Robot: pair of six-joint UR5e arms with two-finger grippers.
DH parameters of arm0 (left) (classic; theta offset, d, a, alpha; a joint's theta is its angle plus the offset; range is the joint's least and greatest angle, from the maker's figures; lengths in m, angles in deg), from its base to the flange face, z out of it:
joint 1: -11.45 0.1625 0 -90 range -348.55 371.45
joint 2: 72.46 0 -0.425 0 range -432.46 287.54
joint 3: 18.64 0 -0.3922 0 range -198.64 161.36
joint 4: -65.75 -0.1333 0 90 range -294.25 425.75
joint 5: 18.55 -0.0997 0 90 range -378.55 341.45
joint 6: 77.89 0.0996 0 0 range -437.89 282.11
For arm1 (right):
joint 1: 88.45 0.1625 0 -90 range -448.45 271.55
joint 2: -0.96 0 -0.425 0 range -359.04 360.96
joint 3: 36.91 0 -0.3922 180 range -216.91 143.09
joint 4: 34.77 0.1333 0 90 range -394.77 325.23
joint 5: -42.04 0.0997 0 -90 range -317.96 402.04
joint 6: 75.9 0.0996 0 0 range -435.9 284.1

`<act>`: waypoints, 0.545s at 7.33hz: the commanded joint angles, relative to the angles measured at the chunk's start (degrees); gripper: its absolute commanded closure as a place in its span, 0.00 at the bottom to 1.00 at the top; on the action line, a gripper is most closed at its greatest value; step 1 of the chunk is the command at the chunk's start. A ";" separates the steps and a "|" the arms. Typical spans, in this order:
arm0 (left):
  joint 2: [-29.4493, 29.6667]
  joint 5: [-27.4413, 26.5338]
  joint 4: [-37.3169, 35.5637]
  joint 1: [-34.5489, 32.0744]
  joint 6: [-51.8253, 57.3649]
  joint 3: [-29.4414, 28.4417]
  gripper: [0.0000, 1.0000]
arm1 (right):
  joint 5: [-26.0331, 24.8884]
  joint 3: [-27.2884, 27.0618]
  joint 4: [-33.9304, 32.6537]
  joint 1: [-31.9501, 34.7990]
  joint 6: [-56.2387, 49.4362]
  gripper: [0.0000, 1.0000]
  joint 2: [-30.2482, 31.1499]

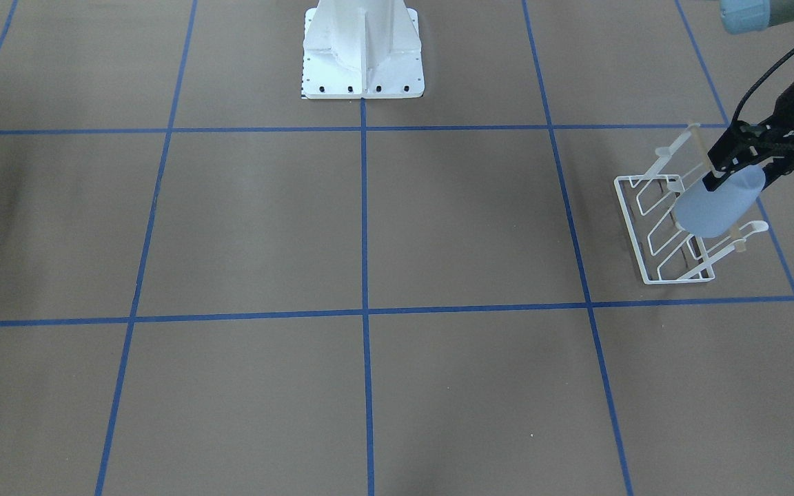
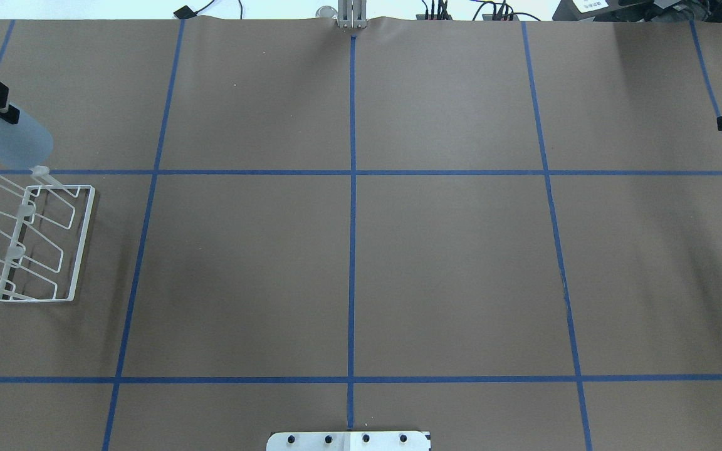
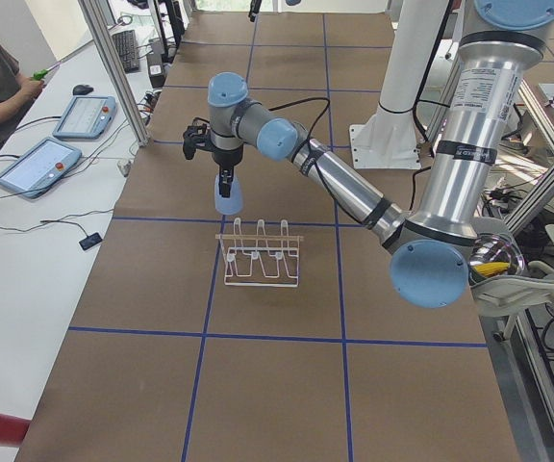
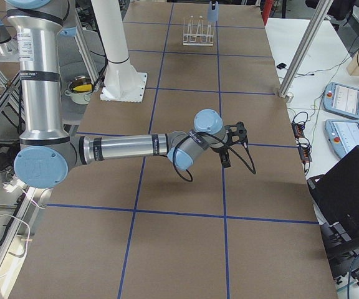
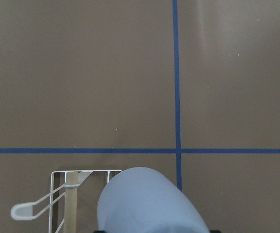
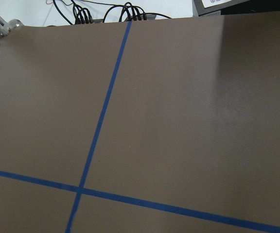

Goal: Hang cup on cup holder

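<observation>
Over brown blue-taped table (image 2: pixel 449 250), left jaws clamp cup (image 2: pixel 13 136) above rack (image 2: pixel 83 243); right jaws empty, open or shut unclear.

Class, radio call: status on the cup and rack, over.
Left gripper shut on the cup, above the cup holder at its end, not hung yet. Right gripper far off, empty table below, open or shut unclear. Nothing visible in between.
</observation>
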 commanded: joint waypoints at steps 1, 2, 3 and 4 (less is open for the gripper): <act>0.14 0.16 -1.82 0.63 1.10 -0.45 1.00 | -1.34 -3.46 -17.16 0.52 -16.98 0.00 -0.30; 0.40 0.16 -1.73 0.72 1.10 -1.93 1.00 | -2.66 -6.62 -29.00 1.05 -25.86 0.00 -2.04; 0.49 0.24 -1.47 0.81 1.10 -2.99 1.00 | -2.93 -9.17 -38.69 2.88 -31.51 0.00 -4.15; 0.41 0.24 -1.29 1.68 1.10 -3.44 1.00 | -2.93 -9.98 -41.13 3.59 -33.40 0.00 -4.78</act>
